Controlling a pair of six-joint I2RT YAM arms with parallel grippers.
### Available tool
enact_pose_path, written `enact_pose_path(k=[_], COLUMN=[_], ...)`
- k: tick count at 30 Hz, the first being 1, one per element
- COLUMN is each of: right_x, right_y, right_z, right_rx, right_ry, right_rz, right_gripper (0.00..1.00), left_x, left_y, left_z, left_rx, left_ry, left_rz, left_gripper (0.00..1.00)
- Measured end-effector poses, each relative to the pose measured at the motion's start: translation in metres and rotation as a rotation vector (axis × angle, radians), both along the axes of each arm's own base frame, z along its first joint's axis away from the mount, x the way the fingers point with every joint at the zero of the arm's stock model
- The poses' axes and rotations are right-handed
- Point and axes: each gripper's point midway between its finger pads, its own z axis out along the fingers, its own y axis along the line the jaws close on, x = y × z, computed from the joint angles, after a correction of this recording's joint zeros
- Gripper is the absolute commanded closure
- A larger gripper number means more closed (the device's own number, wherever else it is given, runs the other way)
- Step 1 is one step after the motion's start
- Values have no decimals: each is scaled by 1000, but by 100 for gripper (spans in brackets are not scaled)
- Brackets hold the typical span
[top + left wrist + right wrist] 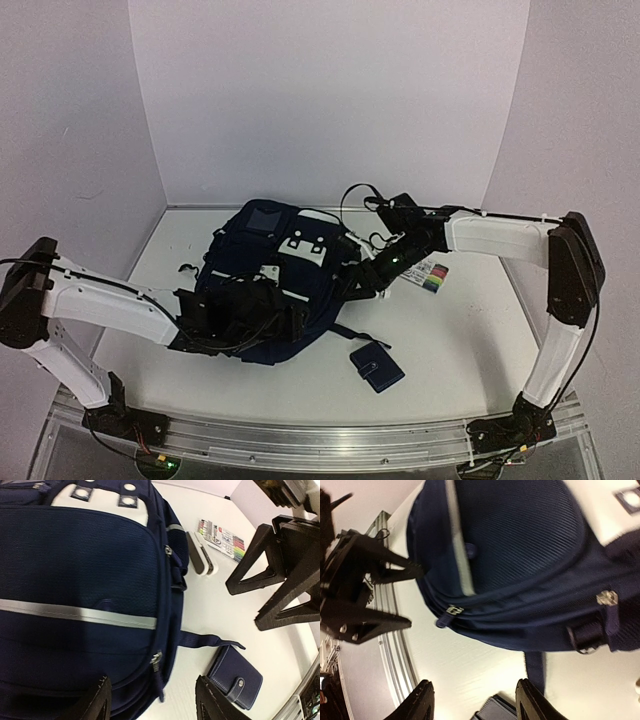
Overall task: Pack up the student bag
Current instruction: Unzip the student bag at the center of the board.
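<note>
Surroundings: wallet (377, 366) near-right of student bag (240, 258); marker pack (432, 275) right.
Bag contents: hidden.
Left jaws: open.
Right jaws: open.

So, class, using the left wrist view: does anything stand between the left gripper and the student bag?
Nothing visible does. The left gripper, jaws apart, is right at the lower edge of the student bag. The navy wallet and the pen pack lie off to one side, clear of that path.
</note>
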Motion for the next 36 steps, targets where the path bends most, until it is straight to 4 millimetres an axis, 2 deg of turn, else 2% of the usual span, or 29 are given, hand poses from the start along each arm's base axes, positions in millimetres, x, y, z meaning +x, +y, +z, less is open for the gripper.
enact_pose_path(k=[6,12,15,21,25,32,36], right_x=[-6,-6,-4,-1,3,10,17], right_y=[-4,-3,-4,-1,1,7,12], right_z=[-11,-12,-13,-14,-26,-63,-71], right_rx=[-27,-36,-39,-34,-45,-82,-84], right_ry=[30,35,37,41,63,147,162], right_rz=[-12,-26,-36,-56,-71,-119,-143], right_gripper=[45,45,46,48,48,45,42], left_x=[-1,0,1,3,4,2,0], left_y=[-28,-20,-23,-25,-21,-21,-20], left_z=[-15,-30,-33,-41,-42,-34,-22], left_rx=[23,52,58,55,56,37,6], left_ry=[29,77,96,123,130,120,118], left_rz=[8,82,103,147,168,140,118], left_gripper=[53,58,63,86,100,100,100])
